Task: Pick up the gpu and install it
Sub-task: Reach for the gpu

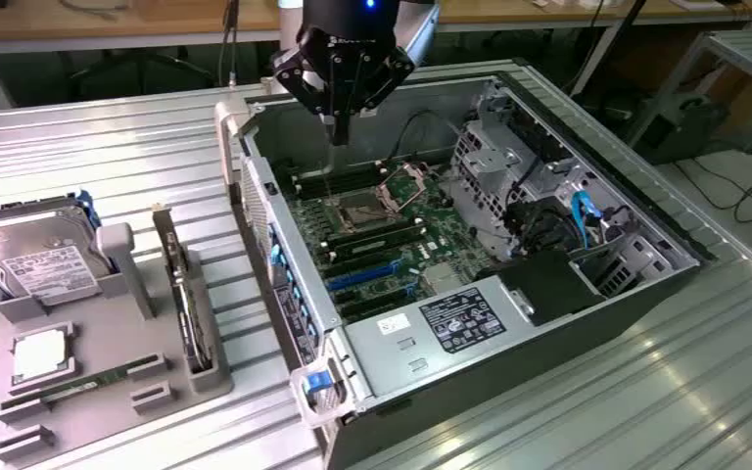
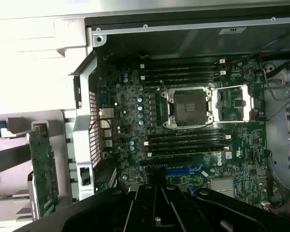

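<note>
Gripper (image 1: pixel 337 135) jaws together, upper centre, above the open computer case (image 1: pixel 611 157). Gpu (image 1: pixel 183 294) stands in the grey holder (image 1: pixel 141 333), lower left.

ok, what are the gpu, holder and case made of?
gpu: green circuit board, matte, dotted with small parts; likely fibreglass laminate.
holder: flat grey, no shine, moulded slots; probably plastic.
case: bare silvery sheet metal, folded edges and a punched grille; steel or aluminium, can't tell.
</note>
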Action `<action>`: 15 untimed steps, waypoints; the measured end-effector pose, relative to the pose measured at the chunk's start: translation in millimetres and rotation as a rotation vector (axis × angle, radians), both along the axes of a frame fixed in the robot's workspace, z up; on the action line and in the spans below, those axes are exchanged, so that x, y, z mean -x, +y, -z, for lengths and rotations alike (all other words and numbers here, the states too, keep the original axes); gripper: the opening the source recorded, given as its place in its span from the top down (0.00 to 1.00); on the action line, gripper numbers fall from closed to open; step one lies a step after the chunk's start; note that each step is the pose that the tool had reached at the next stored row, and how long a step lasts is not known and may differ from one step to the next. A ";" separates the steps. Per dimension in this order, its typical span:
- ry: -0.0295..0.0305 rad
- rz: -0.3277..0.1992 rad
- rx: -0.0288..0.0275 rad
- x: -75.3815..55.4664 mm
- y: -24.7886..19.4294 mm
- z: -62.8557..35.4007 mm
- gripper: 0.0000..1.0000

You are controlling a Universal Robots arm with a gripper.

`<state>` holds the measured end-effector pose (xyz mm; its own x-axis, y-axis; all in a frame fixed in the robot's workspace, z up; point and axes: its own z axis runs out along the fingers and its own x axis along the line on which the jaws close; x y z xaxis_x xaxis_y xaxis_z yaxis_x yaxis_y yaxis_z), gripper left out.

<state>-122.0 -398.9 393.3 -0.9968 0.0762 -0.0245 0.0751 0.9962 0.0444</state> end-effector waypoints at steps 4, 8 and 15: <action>0.0000 0.000 0.0000 2.3 0.0 0.0 0.89; 0.0000 0.000 0.0000 4.3 0.0 0.0 0.89; 0.0000 0.000 0.0000 7.7 0.0 0.0 0.89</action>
<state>-129.7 -398.9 393.3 -0.9968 0.0762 -0.0245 0.0751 0.9962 0.0444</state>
